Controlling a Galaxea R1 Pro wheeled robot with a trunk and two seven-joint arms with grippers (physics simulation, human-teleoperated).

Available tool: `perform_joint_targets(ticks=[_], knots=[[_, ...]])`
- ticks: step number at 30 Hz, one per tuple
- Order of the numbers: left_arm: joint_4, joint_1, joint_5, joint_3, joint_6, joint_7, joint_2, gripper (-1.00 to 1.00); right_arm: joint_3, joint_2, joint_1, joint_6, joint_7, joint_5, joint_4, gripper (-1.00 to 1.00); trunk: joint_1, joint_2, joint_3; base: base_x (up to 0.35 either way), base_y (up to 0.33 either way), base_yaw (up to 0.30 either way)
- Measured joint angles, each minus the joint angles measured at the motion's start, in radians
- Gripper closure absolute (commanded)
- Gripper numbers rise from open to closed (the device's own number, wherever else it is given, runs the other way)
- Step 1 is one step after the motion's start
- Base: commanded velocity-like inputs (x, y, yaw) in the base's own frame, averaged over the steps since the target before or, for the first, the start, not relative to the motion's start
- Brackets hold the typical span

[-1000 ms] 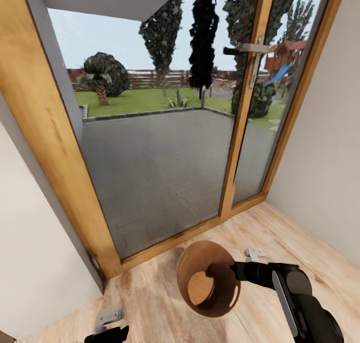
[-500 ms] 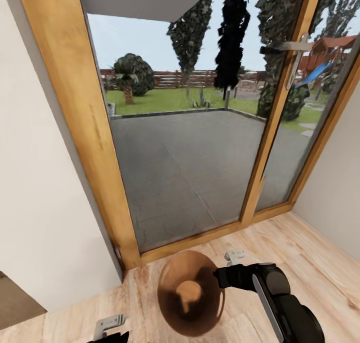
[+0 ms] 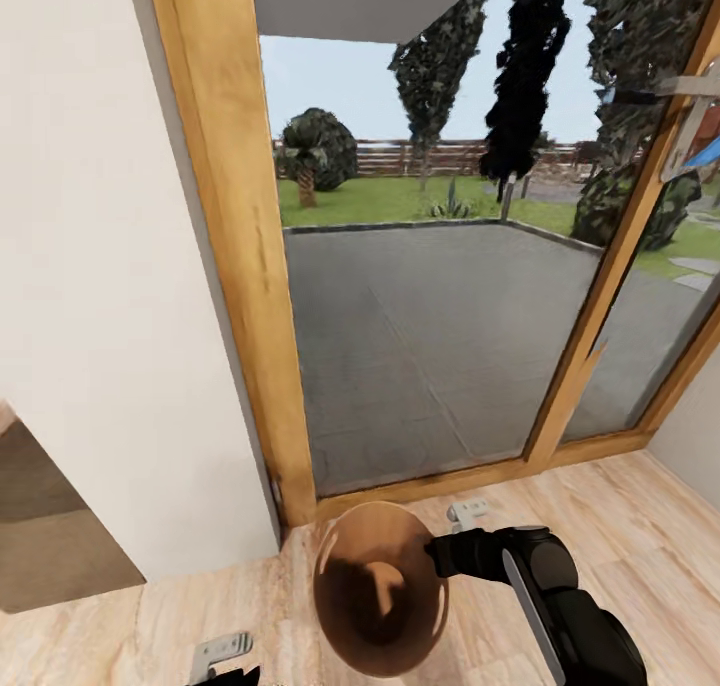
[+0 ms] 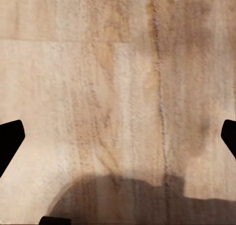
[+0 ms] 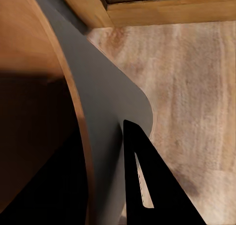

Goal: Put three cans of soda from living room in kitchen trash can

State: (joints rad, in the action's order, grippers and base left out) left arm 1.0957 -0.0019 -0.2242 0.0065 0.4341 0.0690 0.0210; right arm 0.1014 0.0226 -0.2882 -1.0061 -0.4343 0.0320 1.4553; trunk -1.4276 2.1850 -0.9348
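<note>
1. The tash can point(image 3: 378, 591), a coppery brown tapered bin with a glossy dark inside, sits low in the head view, just right of the centre line, its open mouth turned up toward the camera.
2. The right gripper point(image 3: 437, 554) reaches in from the lower right of that frame on a black arm point(image 3: 565, 616) and meets the bin's rim on the right side.
3. In the right wrist view the tash can's wall point(image 5: 34, 77) fills the left half of the frame, with its grey outer face showing and a black finger point(image 5: 152, 185) just beside it; the claw is clamped on the rim, one finger inside and one outside.
4. The bin appears lifted clear of the pale wood floor point(image 3: 620, 506), which shows around and below it.
5. The left gripper point(image 3: 225, 676) barely enters the bottom edge of the head view, left of the bin and apart from it.
6. In the left wrist view two black fingertips point(image 4: 10, 141) stand at opposite edges of the frame, wide apart, with nothing but floor planks point(image 4: 118, 87) between them.
7. A wood-framed glass door point(image 3: 440, 296) takes up the upper middle and right of the head view, with a paved terrace, lawn and trees behind the glass.
8. A white wall point(image 3: 110, 266) covers the left side of the head view.
</note>
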Motion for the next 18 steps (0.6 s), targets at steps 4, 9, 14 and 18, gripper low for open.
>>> perform_joint_targets(ticks=[4,9,14,18], knots=[[-0.009,0.0,0.001,-0.002,0.0,0.0,-0.001,-1.0,-0.001,0.0,0.0,-0.002,0.003,-0.002,0.0,1.0,0.0,0.0,0.0,0.0,0.0,0.299],[-0.012,0.0,0.0,-0.002,0.0,0.0,0.0,-1.0,-0.001,-0.004,0.0,-0.001,0.005,0.001,0.0,1.0,0.0,0.0,0.0,0.0,0.0,0.299],[-0.019,0.0,0.001,-0.002,-0.001,0.0,0.0,-1.0,-0.002,-0.007,0.0,-0.002,0.006,0.004,0.0,1.0,0.0,0.0,0.0,0.0,0.0,0.299],[-0.021,0.0,0.002,-0.002,-0.001,0.0,0.0,-1.0,-0.002,-0.007,0.0,-0.002,0.005,0.002,0.0,1.0,0.0,0.0,0.0,0.0,0.0,0.298]])
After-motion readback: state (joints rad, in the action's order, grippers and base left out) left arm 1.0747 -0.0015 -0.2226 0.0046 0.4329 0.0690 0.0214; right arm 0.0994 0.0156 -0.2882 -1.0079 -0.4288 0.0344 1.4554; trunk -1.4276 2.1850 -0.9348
